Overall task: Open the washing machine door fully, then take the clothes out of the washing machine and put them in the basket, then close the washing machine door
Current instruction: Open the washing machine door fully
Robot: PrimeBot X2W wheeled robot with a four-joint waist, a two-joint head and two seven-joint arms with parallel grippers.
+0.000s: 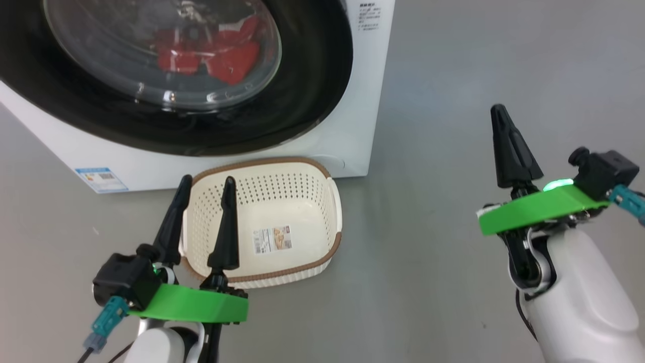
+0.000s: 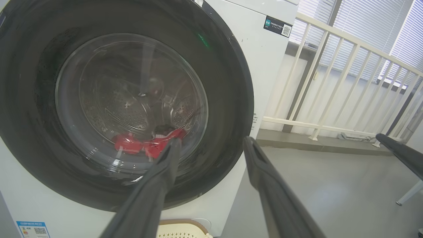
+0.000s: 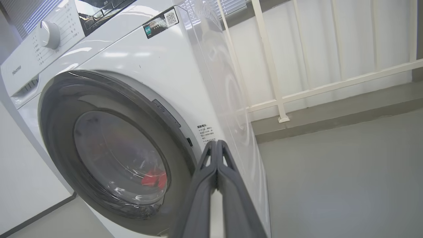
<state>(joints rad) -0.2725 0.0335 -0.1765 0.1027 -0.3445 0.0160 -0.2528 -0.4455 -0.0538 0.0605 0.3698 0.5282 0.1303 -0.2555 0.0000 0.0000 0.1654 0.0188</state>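
Floor [image 1: 453, 75] of smooth, matt grey is spread across the head view. On it the white washing machine [image 1: 360, 126] is stood, its door [image 1: 317, 75] slightly ajar. The red clothes [image 1: 227, 63] are seen through the glass, lying inside the drum. The basket [image 1: 282, 184] is set on the floor just before the machine, below the door, with a paper label [image 1: 272, 239] on its bottom. The left gripper [image 1: 207, 179] is held over the basket's near left side, fingers spread apart. The right gripper [image 1: 500, 113] is held well to the right above bare floor, fingers pressed together on nothing.

In the left wrist view, a cream railing [image 2: 330, 82] and window blinds [image 2: 363, 19] are shown beyond the machine, the railing fixed on a low grey step [image 2: 314, 142].

In the right wrist view, a control dial [image 3: 49, 34] is seen at the machine's top, and the railing is mirrored in its glossy side panel [image 3: 224, 82].
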